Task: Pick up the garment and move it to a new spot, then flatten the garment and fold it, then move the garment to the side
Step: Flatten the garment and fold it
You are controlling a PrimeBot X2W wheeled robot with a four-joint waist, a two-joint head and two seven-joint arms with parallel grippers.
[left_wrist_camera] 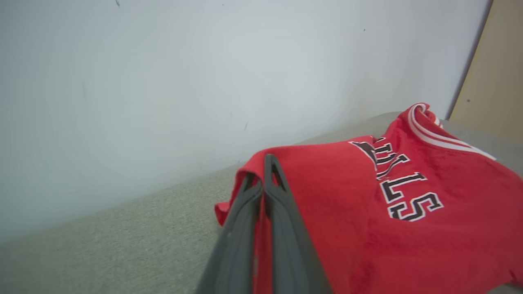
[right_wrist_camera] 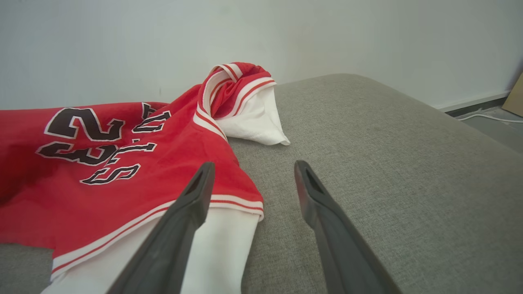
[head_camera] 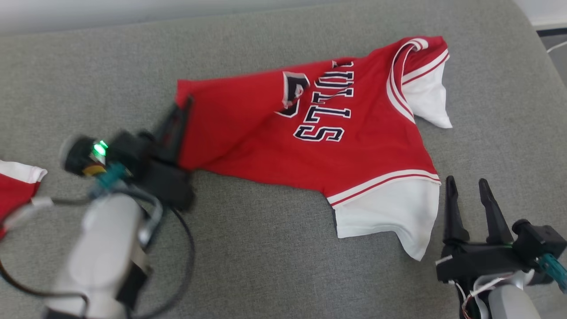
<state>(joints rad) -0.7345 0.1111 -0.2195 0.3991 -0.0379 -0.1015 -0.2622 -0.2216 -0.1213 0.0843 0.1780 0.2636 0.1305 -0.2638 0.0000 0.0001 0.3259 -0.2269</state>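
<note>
On the cushion (head_camera: 266, 266), left jaws pinch the jersey (head_camera: 266, 133) (right jaws apart).

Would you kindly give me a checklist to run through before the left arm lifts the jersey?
1. Left end effector shut on the jersey edge: ok.
2. Right end effector open, holding nothing: ok.
3. Jersey flat on cushion: not ok, far sleeve bunched.
4. Grip takes both fabric layers: cannot tell.
5. Second red garment apart from jersey: ok.
</note>
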